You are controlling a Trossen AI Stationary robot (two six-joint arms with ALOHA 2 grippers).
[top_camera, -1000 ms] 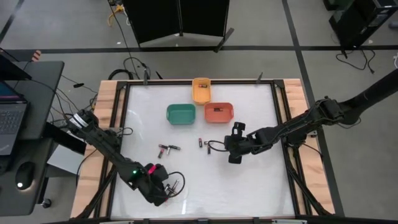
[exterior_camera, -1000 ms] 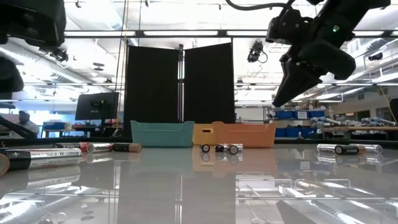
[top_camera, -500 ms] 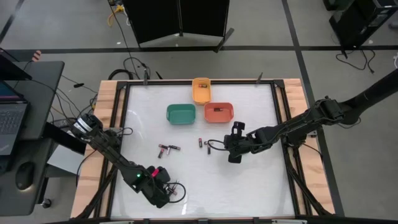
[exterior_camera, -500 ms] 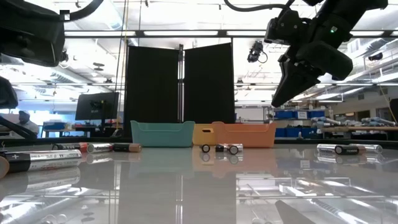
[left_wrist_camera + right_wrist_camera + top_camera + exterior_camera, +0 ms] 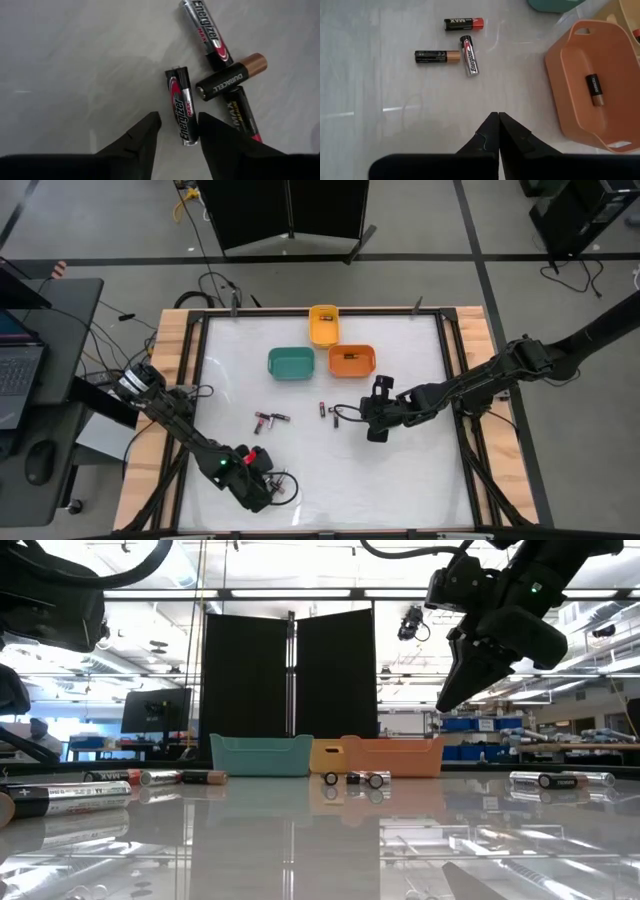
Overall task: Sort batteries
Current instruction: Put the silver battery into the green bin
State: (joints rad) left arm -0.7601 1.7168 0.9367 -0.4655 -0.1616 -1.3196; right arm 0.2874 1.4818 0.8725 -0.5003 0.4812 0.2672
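Note:
My left gripper (image 5: 179, 120) is open and low over the table's near left part (image 5: 262, 480). Its fingertips stand on either side of the near end of a black, silver and red battery (image 5: 181, 107); whether they touch it I cannot tell. Three more batteries lie just beyond: a silver and red one (image 5: 205, 32), a black and copper one (image 5: 230, 77) and a black and red one (image 5: 245, 112). My right gripper (image 5: 497, 117) is shut and hovers above the table's middle (image 5: 375, 420), clear of the surface in the low view (image 5: 470, 670).
A teal bin (image 5: 291, 362), an orange bin (image 5: 352, 360) with one battery (image 5: 594, 90) in it, and a yellow bin (image 5: 324, 323) stand at the far side. Loose batteries lie mid-table (image 5: 270, 420), (image 5: 325, 410); three show ahead of my right gripper (image 5: 464, 22), (image 5: 432, 56), (image 5: 470, 55).
My left gripper has come down a little toward the table, closer to the batteries lying there. My right arm has kept still.

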